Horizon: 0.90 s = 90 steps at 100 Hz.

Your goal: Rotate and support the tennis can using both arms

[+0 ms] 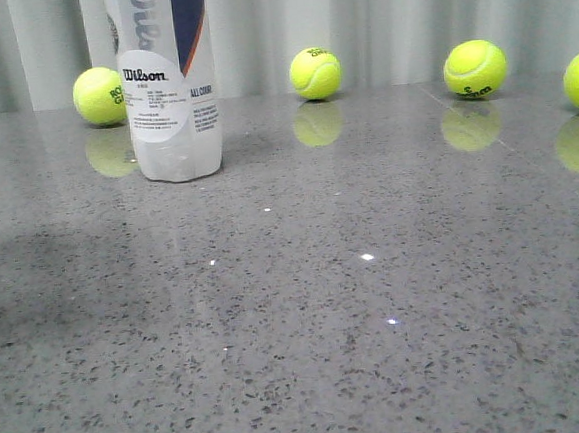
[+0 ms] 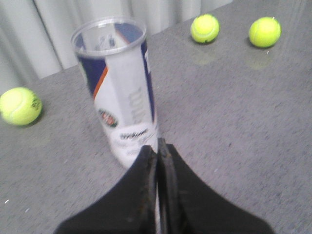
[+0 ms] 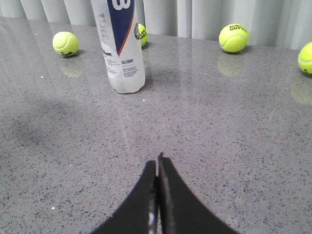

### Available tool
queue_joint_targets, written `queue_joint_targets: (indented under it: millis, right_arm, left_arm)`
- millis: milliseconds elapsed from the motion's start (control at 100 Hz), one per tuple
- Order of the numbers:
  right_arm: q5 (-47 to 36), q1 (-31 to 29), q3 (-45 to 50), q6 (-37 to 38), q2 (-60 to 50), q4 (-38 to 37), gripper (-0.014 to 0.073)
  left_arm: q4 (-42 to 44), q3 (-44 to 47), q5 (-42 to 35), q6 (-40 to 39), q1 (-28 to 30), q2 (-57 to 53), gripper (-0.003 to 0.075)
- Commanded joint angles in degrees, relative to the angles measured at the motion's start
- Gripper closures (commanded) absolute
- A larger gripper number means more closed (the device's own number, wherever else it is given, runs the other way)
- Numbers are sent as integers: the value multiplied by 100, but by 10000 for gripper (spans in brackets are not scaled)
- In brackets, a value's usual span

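Grey speckled desk [image 1: 380, 350] is lying bare across the near ground, giving both arms wide room. Right hand [image 3: 157, 163] is hovering over it with fingers pressed together, well short of the tennis can [image 1: 171, 85]; left hand [image 2: 157, 146] — also pressed together — is hanging high above the desk near the can, though I cannot tell if it is touching. The can is standing upright at the far left, open-topped. Judging by this, the work on the can is over — both hands are shut and empty. Tennis balls [image 1: 315, 73] are sitting along the far curtain [image 1: 394, 18].
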Motion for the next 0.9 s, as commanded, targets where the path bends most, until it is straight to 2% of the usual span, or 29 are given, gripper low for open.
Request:
queue_joint_targets:
  millis: [0,270,550,680,780,890]
  right_arm:
    - [-395,-16,-132,-15,49,57,654]
    - [-401,-16,-132,-15,49,57,654]
    - [-399,-16,-132,-15,49,57,654]
    - [-399,-16,-132,-15,49,57,654]
    - [-399,-16,-132,-15,49,57,654]
    - [-399,-16,-132,-15,49,57,654]
  left_arm:
    - [249,108,-423,-90,245,-338,739]
    - [250,725,-423,-99,1551,-1033,739]
    - [311,810,-468,-99,2419,-1211,739]
    - [301,810,-495,-99,2560,-1211,739]
    - [301,1026,-975,-99,2560,-1211,739]
    - [376,1445,-2007,-139,2560,-1482,739]
